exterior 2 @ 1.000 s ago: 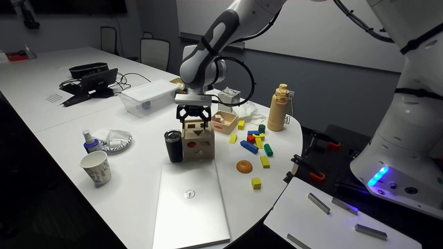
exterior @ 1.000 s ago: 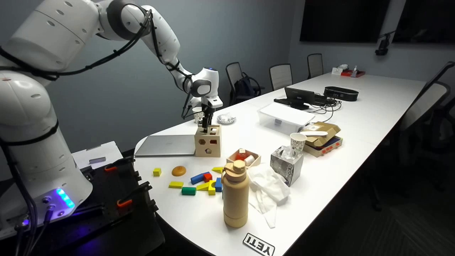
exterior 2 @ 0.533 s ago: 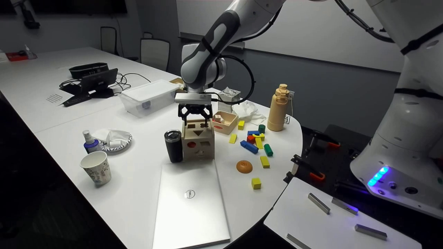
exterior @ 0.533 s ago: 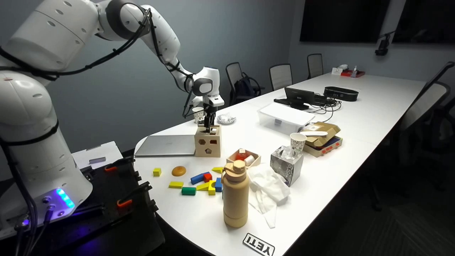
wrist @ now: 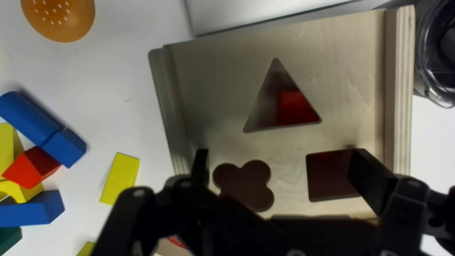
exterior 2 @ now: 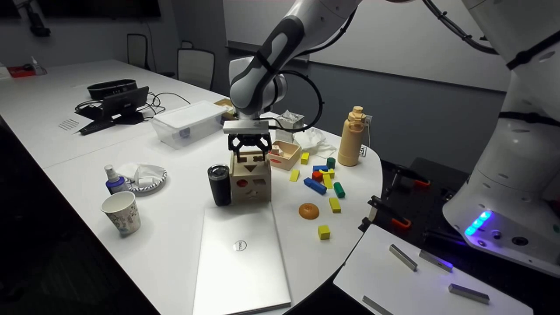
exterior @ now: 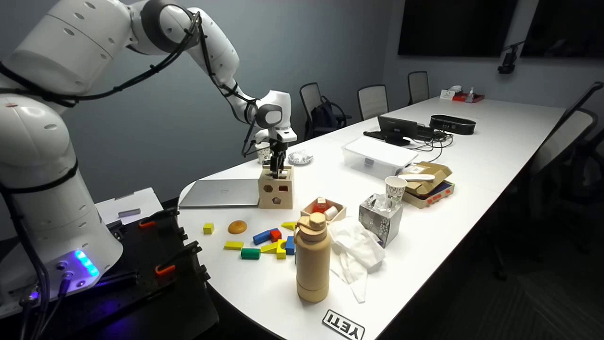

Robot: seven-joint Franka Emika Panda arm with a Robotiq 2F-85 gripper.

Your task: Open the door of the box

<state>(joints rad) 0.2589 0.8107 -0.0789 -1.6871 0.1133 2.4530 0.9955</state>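
Note:
The light-wood box stands on the table in both exterior views. In the wrist view its top panel lies flat between two raised side rails. It has triangle, clover and square holes, and red shows through the triangle. My gripper points down over the top, as it also does in an exterior view. In the wrist view the gripper is open, with one finger beside the clover hole and the other over the square hole's edge. Nothing is between the fingers. I cannot tell whether the fingertips touch the panel.
A black tumbler stands close beside the box. A closed laptop lies against another side. Loose blocks, an orange dome, a wooden tray, a bottle and a tissue box are on the table.
My gripper has shifted a little to the right over the box's top in both exterior views, and sits slightly lower than half a second ago. The box has not moved.

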